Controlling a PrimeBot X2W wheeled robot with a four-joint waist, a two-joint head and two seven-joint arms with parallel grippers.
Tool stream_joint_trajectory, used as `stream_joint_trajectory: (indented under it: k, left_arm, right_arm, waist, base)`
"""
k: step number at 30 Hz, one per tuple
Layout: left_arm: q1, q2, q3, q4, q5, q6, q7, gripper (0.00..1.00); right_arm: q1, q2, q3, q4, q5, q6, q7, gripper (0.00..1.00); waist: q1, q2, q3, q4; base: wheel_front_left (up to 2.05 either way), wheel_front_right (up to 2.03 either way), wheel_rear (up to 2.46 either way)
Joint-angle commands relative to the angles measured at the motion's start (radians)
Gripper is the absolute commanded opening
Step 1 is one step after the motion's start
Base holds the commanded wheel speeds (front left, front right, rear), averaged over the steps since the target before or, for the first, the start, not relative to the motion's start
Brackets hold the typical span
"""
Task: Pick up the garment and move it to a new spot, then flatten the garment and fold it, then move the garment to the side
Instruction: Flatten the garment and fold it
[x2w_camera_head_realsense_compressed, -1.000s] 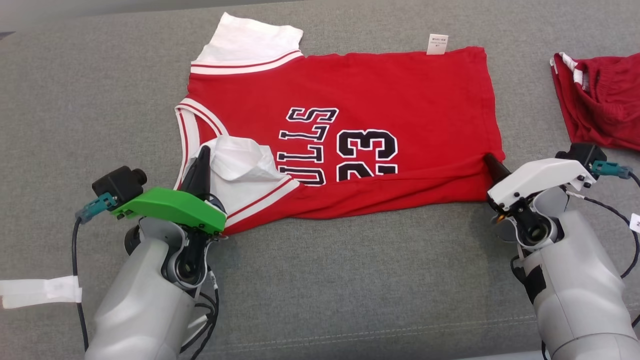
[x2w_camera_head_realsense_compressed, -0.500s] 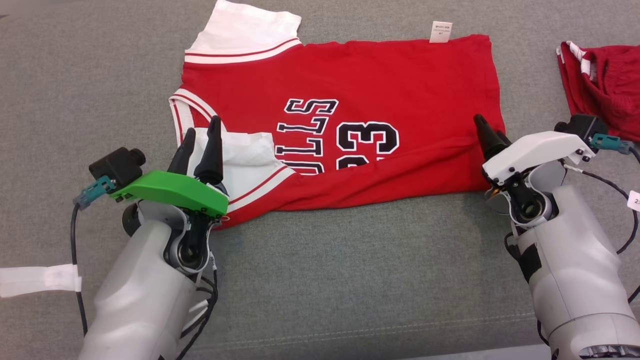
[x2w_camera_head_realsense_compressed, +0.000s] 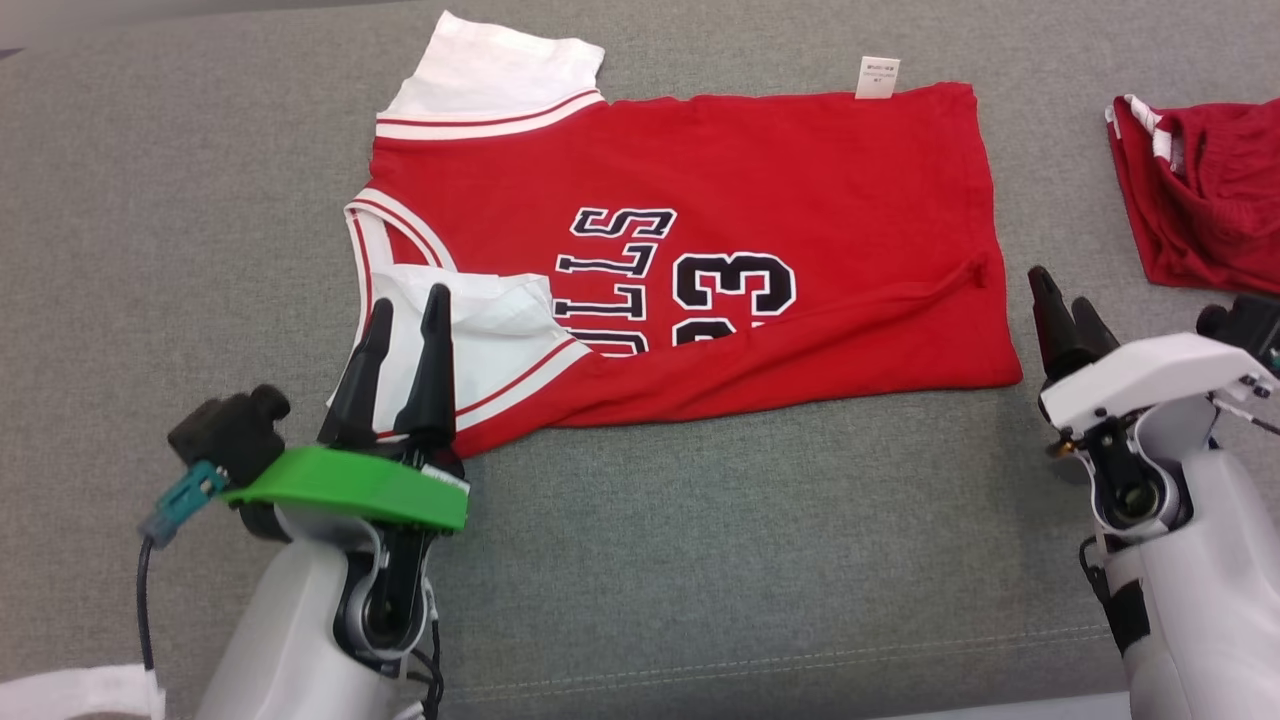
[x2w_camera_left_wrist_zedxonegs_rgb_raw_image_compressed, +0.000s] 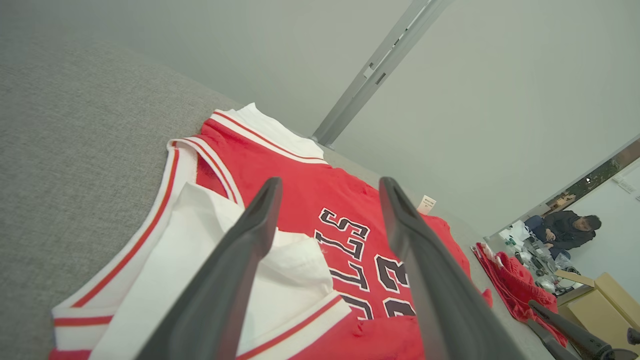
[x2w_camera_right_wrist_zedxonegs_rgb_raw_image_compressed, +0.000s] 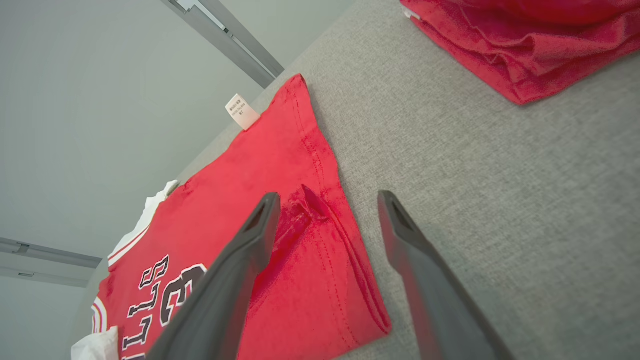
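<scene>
The garment (x2w_camera_head_realsense_compressed: 760, 180) is a red jersey with white sleeves and black "23" lettering, spread on the grey cushion (x2w_camera_head_realsense_compressed: 700, 560), collar to the left. Its near long edge lies folded up over the lettering. My left gripper (x2w_camera_head_realsense_compressed: 410, 300) stands open over the near white sleeve, nothing between its fingers; in the left wrist view the left gripper (x2w_camera_left_wrist_zedxonegs_rgb_raw_image_compressed: 330, 182) frames the garment (x2w_camera_left_wrist_zedxonegs_rgb_raw_image_compressed: 310, 200). My right gripper (x2w_camera_head_realsense_compressed: 1058, 290) is open just right of the hem's near corner, off the cloth. In the right wrist view the right gripper (x2w_camera_right_wrist_zedxonegs_rgb_raw_image_compressed: 328, 196) spans the garment (x2w_camera_right_wrist_zedxonegs_rgb_raw_image_compressed: 280, 165) hem edge and bare cushion.
A second red garment (x2w_camera_head_realsense_compressed: 1200, 190) lies bunched at the far right of the cushion. A white tape strip (x2w_camera_head_realsense_compressed: 70, 690) is at the lower left. In the left wrist view a seated person (x2w_camera_left_wrist_zedxonegs_rgb_raw_image_compressed: 570, 232) and cardboard boxes (x2w_camera_left_wrist_zedxonegs_rgb_raw_image_compressed: 600, 300) are far behind.
Both grippers have gone from shut on the garment's near edge to open, let it go and drawn back toward me. The folded edge stays lying on the jersey.
</scene>
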Motion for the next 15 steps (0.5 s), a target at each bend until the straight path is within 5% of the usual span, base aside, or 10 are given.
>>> stream_joint_trajectory:
  k: [1, 15]
  left_arm:
    - [0.045, 0.009, 0.012, -0.032, 0.017, -0.002, -0.001, 1.0]
    - [0.375, -0.018, 0.13, -0.162, -0.007, -0.003, 0.002, 1.0]
  right_arm:
    - [0.045, -0.003, -0.008, -0.031, -0.007, 0.0, 0.004, 1.0]
    - [0.325, 0.054, -0.047, -0.258, 0.023, 0.0, 0.07, 1.0]
  waist:
    - [0.0, -0.0001, -0.008, -0.005]
    - [0.0, -0.0001, -0.056, -0.023]
  base:
    - [0.0, 0.0, 0.0]
    - [0.0, 0.0, 0.0]
